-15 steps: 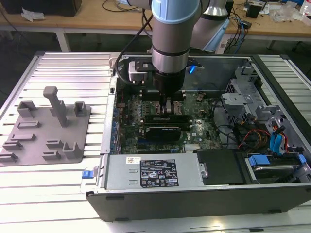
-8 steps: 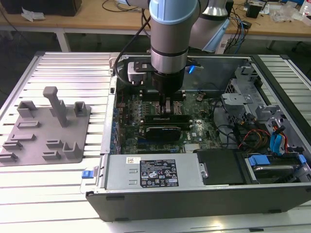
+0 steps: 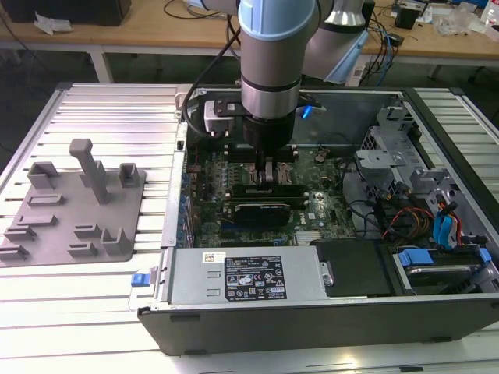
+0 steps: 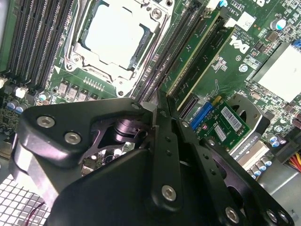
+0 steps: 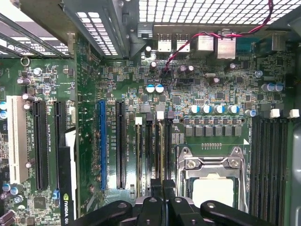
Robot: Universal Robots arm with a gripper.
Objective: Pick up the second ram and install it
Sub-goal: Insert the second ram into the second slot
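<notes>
- My gripper (image 4: 157, 115) sits low over the motherboard (image 5: 207, 84), fingers pinched together on the second ram (image 4: 162, 80), standing in a slot beside the processor (image 4: 115, 30).
- Off-centre pressure could tilt the stick or leave it half-seated.

Motherboard (image 5: 84, 117) is dark green all over, one slot (image 5: 102, 143) bright blue, another (image 5: 15, 139) white. Ram stick (image 4: 197, 47) is lighter green. Gripper (image 4: 155, 113) is matte black, tray (image 3: 70, 206) plain grey, case tabs (image 3: 140, 278) blue.
</notes>
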